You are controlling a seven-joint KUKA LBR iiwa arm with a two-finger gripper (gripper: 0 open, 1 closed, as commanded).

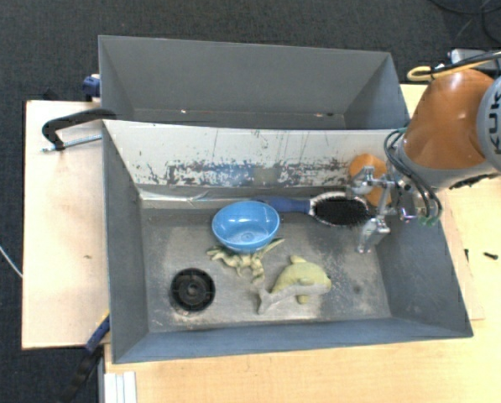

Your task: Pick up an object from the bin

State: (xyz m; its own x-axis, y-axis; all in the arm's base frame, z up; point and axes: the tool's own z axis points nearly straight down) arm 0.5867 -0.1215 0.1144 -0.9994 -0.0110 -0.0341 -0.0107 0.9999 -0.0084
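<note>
My gripper (369, 240) hangs low in the bin's right part, just right of a black oval brush head with a blue handle (337, 211) that lies along the back wall. The brush head's right end sits close to the gripper body; I see nothing held. A round orange thing (363, 165) shows at the back wall just above the gripper. A light blue bowl (246, 226) stands upright at the handle's left end.
Pale yellow-green toy pieces (294, 282) and a smaller one (240, 261) lie at the front middle. A black round disc (191, 288) sits front left. The bin floor right of the gripper is bare.
</note>
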